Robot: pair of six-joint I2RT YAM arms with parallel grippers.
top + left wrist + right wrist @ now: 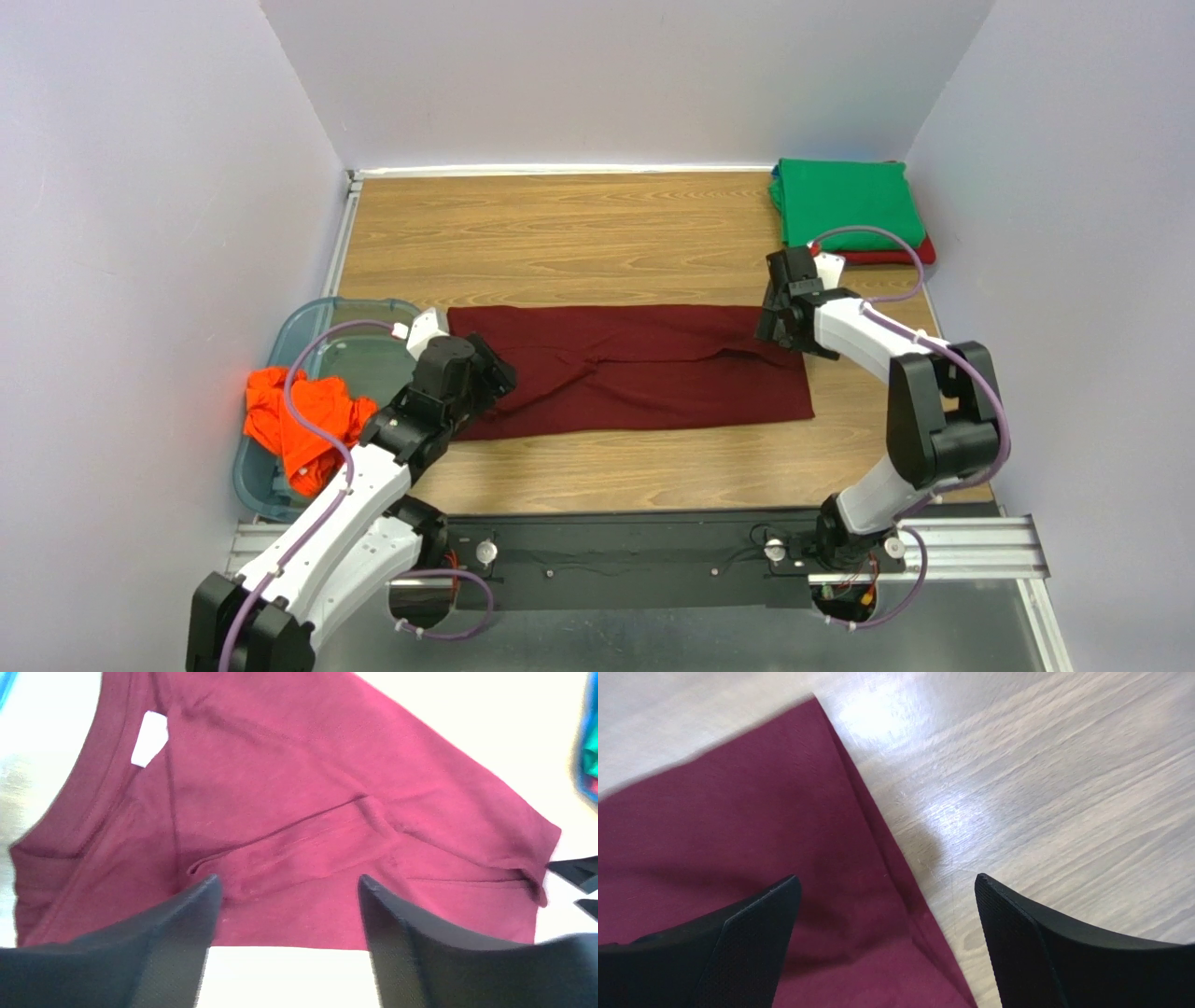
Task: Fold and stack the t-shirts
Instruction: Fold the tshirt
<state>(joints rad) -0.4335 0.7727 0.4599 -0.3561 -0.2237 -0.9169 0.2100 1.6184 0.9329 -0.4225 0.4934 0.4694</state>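
Note:
A dark maroon t-shirt (pixel 631 367) lies flat on the wooden table as a long band folded lengthwise. Its collar end with the small white neck label (pixel 149 738) shows in the left wrist view (pixel 295 798). My left gripper (pixel 484 367) is open and empty over the shirt's left end (pixel 288 882). My right gripper (pixel 780 325) is open and empty over the shirt's right hem edge (pixel 885 882), which shows in the right wrist view (pixel 759 840). A folded green t-shirt (pixel 847 202) lies on a red one (pixel 898 256) at the back right. A bright orange t-shirt (pixel 298 417) lies crumpled in a bin.
A clear blue-green plastic bin (pixel 312 350) stands at the left edge and holds the orange shirt. White walls close the table on three sides. Bare wood (pixel 561 231) lies behind the maroon shirt. The arms' black base rail (pixel 631 557) runs along the near edge.

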